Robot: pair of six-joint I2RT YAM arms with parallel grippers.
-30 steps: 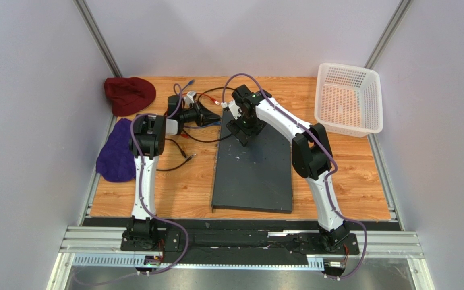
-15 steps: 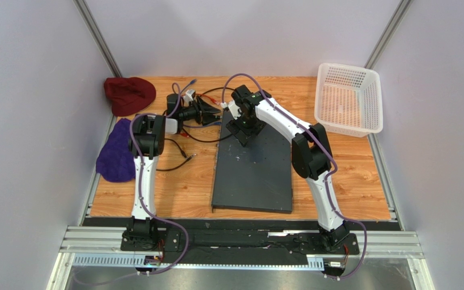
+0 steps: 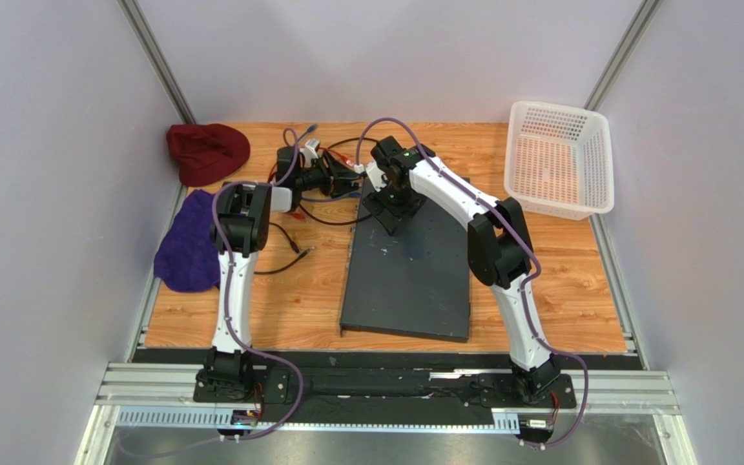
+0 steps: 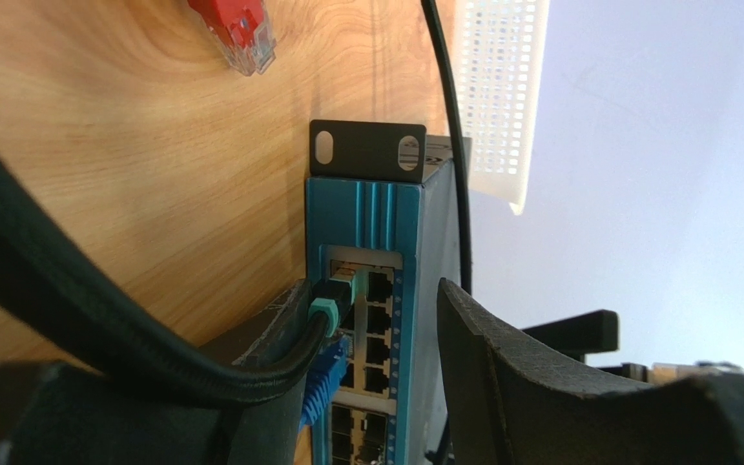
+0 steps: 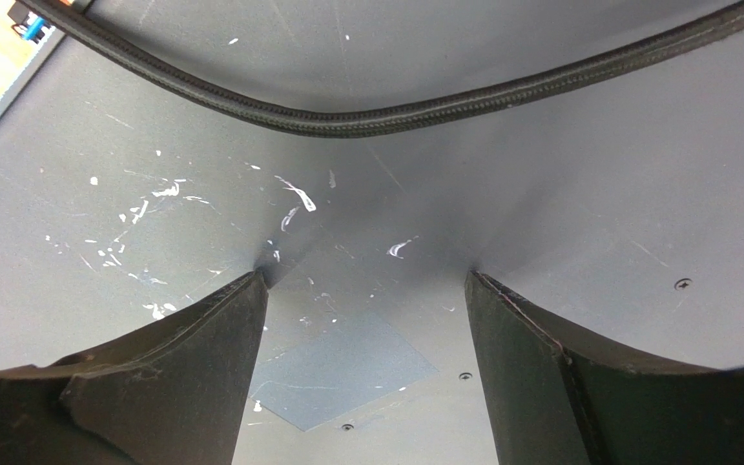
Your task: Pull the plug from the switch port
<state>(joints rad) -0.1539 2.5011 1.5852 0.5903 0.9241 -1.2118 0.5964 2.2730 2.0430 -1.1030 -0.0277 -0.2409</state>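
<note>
The switch (image 3: 407,276) is a flat dark grey slab in the middle of the table; its teal port face (image 4: 400,242) fills the left wrist view. A green-booted plug (image 4: 329,302) on a black cable sits in an upper port, with a blue plug (image 4: 325,380) just below it. My left gripper (image 3: 339,180) (image 4: 371,291) is open at the port face, with one finger beside the green plug and the other past the switch's edge. My right gripper (image 3: 387,207) (image 5: 366,279) is open, with both fingertips resting on the switch's speckled top (image 5: 541,194).
A white mesh basket (image 3: 556,159) stands at the back right. A dark red cloth (image 3: 207,151) and a purple cloth (image 3: 188,242) lie at the left. Loose cables (image 3: 289,244) lie left of the switch. A red plug (image 4: 236,31) lies on the wood. A black cable (image 5: 376,118) crosses the switch top.
My left gripper has moved right, up to the switch's port end. The right arm has stayed put, and the switch's far end has shifted slightly right.
</note>
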